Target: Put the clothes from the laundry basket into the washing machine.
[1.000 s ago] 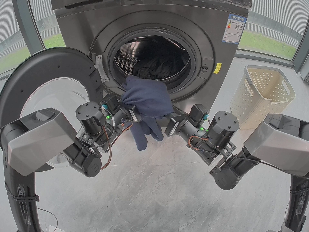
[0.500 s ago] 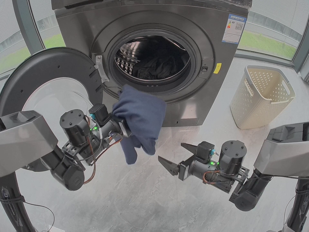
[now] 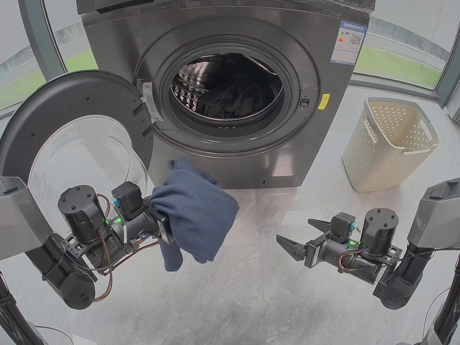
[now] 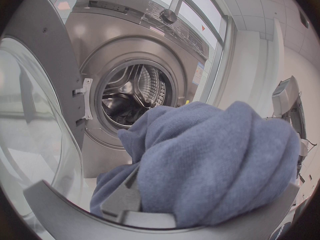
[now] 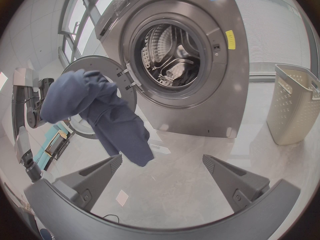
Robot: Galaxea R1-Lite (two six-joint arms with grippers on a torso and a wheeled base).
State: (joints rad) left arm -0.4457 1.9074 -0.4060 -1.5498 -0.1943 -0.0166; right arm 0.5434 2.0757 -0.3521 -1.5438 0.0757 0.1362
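At far left we see the round door [image 3: 72,101] swung wide open. Just beside it, low in front of the washing machine [image 3: 306,73], the left gripper [image 3: 162,222] is clamped on a dark blue garment [image 3: 196,212]. The garment bunches over the fingers and hangs above the floor [image 3: 249,283], outside the drum [image 3: 189,97]. Inside the drum we make out dark clothes [image 3: 230,101] at the bottom. Farther right, the right gripper [image 3: 296,232] hovers over the floor, jaws spread wide, holding nothing. The cream laundry basket [image 3: 388,144] stands on the floor to the machine's right.
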